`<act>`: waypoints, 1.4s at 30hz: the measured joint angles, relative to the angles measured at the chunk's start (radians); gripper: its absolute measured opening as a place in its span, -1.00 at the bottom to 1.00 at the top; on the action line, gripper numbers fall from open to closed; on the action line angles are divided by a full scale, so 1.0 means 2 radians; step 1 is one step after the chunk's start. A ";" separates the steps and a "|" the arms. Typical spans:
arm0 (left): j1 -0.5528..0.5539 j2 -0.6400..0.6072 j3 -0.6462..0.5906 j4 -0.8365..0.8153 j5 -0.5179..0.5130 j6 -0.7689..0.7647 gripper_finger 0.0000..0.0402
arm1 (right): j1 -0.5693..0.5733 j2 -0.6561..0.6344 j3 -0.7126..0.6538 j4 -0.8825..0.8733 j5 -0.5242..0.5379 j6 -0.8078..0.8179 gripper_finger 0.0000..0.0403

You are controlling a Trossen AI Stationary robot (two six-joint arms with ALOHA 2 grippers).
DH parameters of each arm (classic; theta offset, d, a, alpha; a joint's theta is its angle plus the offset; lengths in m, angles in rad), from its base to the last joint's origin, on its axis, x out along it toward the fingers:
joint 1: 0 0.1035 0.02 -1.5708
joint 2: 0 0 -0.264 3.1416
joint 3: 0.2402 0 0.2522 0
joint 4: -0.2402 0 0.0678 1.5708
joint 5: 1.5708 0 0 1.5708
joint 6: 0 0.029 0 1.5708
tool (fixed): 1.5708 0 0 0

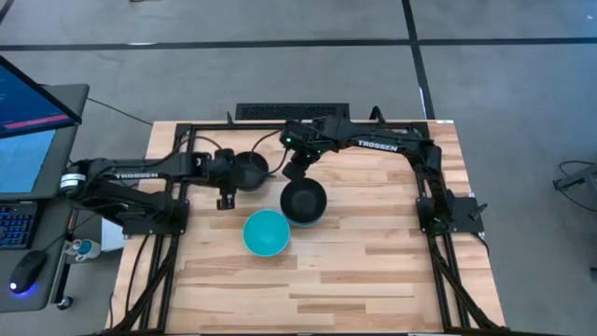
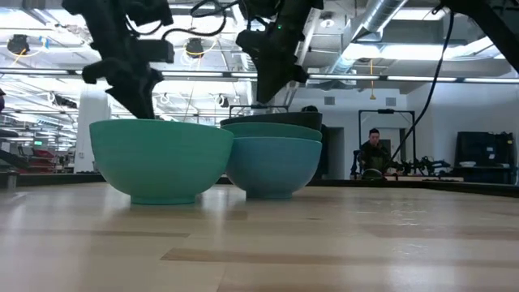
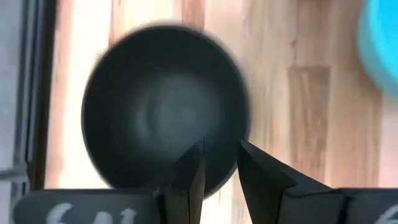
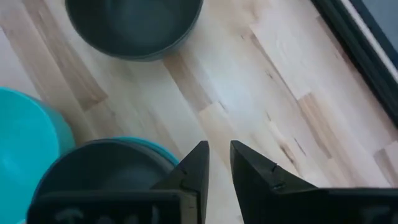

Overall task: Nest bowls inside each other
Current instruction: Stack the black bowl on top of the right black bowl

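The left gripper (image 3: 219, 163) stood narrowly parted over the rim of a lone black bowl (image 1: 250, 169), blurred in its wrist view. The right gripper (image 4: 217, 163), near-closed and empty, hung above the stack (image 1: 303, 201): black bowl inside blue ones. A cyan bowl (image 1: 266, 232) touched the stack.

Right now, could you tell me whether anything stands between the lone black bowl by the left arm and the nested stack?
Nothing visible does: bare wooden tabletop separates the round black plastic bowl from the black-topped bowl stack. The cyan bowl sits off to one side.
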 joint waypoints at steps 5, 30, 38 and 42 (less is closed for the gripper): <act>0.034 -0.001 0.000 -0.010 0.053 0.025 -0.58 | 0.004 0.000 0.000 -0.001 0.019 0.019 -0.57; 0.039 0.021 -0.035 -0.010 0.086 0.047 -0.58 | -0.009 0.000 0.000 -0.010 0.025 0.022 -0.57; 0.052 0.029 -0.035 0.038 0.072 0.054 -0.58 | -0.013 0.000 0.000 -0.010 0.025 0.020 -0.57; 0.054 0.053 -0.035 0.043 0.083 0.055 -0.58 | -0.015 0.000 0.000 -0.014 0.025 0.019 -0.57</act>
